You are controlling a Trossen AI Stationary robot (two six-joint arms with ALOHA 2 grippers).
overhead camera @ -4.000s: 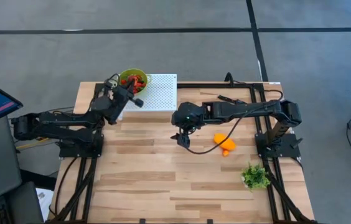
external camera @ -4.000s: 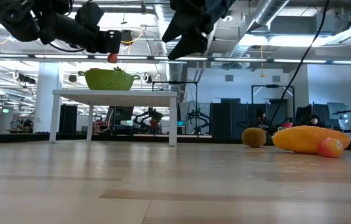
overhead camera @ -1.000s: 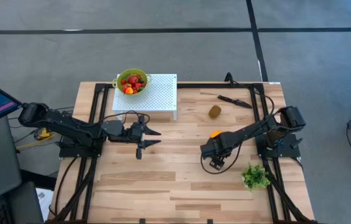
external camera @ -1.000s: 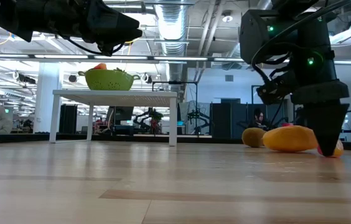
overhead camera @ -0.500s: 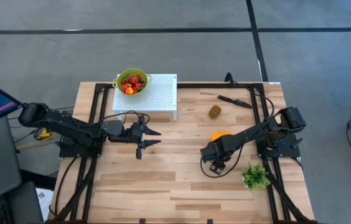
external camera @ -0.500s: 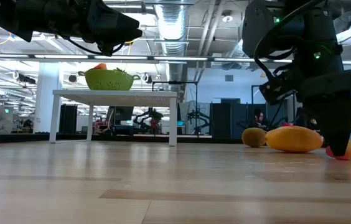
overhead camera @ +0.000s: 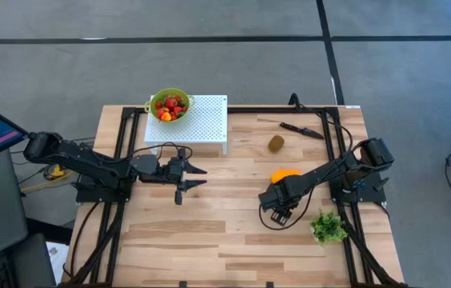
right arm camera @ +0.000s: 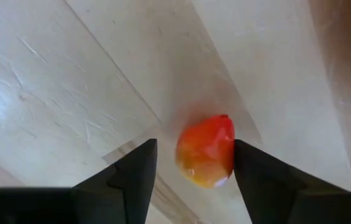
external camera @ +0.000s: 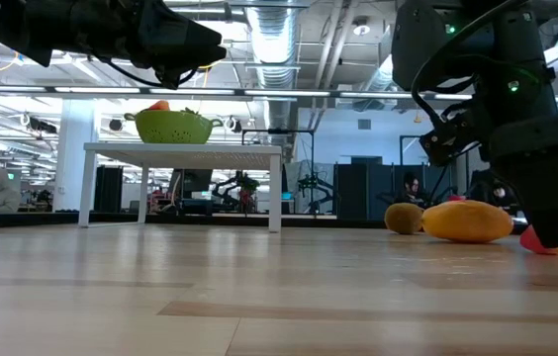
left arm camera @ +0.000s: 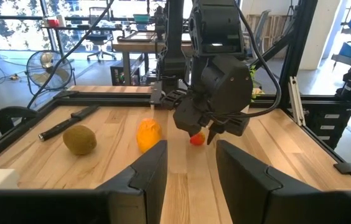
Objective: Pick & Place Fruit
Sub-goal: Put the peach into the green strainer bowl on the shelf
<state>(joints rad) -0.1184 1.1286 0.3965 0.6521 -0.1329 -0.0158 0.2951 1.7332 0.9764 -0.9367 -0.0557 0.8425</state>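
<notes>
A green colander [overhead camera: 170, 104] sits at one corner of a white perforated stand [overhead camera: 196, 122] at the back of the wooden bench [overhead camera: 209, 232]. A black knife [overhead camera: 301, 129] lies near the far right edge, and a green leafy bunch [overhead camera: 329, 227] (well apart from the knife) rests near the right edge.

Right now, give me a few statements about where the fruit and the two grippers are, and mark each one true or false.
1. The right gripper is down at the table around a small red-orange fruit. True.
2. The kiwi sits in the green bowl. False: it lies on the table, near the black knife.
3. The left gripper holds the big orange fruit. False: it holds nothing and hovers above the table, apart from the fruit.
4. The green bowl stands on the white perforated stand. True.
5. The leafy bunch lies next to the bowl. False: it lies near the right arm's base.
</notes>
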